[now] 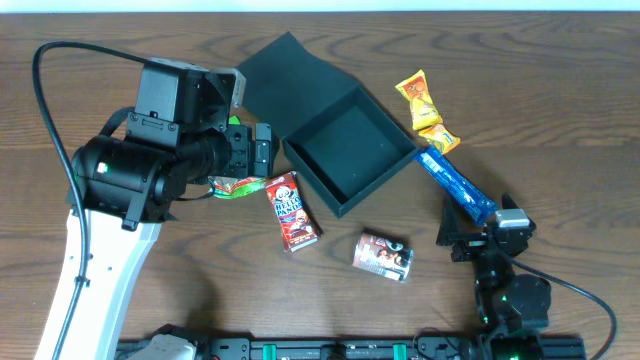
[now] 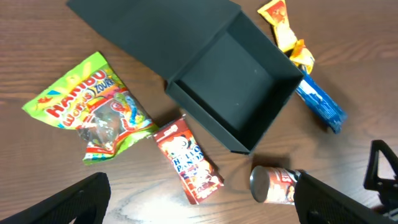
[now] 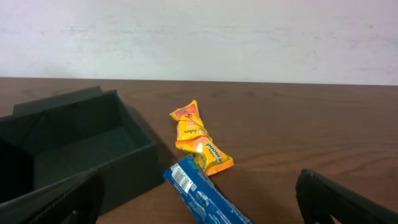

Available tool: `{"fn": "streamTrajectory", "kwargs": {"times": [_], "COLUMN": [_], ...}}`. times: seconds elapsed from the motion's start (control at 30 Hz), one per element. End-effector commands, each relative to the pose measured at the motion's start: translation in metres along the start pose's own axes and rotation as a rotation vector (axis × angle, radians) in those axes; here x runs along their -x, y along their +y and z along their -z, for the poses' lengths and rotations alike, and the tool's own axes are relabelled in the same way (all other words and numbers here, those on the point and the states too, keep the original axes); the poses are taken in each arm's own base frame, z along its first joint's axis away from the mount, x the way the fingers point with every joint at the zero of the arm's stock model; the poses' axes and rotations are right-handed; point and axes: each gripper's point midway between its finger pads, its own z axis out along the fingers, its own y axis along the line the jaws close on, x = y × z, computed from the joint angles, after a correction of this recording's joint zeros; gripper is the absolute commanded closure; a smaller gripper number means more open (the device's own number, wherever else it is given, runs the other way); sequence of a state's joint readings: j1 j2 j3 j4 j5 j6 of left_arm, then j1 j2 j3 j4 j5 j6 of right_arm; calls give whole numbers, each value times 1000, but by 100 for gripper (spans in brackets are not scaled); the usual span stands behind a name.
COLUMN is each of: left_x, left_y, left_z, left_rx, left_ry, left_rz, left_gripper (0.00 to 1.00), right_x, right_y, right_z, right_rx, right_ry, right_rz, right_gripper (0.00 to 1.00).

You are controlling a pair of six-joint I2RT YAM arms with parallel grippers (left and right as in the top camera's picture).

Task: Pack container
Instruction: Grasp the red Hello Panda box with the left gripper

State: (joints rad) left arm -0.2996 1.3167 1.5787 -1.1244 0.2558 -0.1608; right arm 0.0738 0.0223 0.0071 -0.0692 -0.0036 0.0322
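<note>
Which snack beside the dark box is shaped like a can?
The small brown-red cylinder with a silver end, lying on its side; the green bag, red carton, blue packet and yellow packets are not cylindrical.

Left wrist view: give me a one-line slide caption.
Open left gripper frames the empty, lid-open container amid a Haribo bag, red snack box, can, blue packet and yellow packets.

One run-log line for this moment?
box open, empty | snacks on table, none packed | left gripper open, empty | right gripper open, empty
</note>
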Motion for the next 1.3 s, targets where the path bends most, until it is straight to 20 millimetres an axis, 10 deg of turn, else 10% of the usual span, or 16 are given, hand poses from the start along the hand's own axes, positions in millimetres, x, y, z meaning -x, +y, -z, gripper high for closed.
{"fn": "streamTrajectory", "kwargs": {"times": [0.0,0.27,0.6,1.27], "left_x": [5,-59,-153,-180], "left_y": [11,64,45,30], "left_z": [4,-22,-114,-207], "left_rx": [70,376,378,455], "left_ry": [-21,179,324,198], "left_rz": [4,394,521,471], "left_gripper": [5,5,5,5], "right_x": [-1,-1,-1,-1], "right_y": [-2,-2,-2,-2], "right_z": [0,0,0,0], "right_rx": [-10,-10,-11,-11], "right_ry": [4,4,4,4], "right_rz": [14,14,14,14], "right_gripper": [1,1,1,1]}}
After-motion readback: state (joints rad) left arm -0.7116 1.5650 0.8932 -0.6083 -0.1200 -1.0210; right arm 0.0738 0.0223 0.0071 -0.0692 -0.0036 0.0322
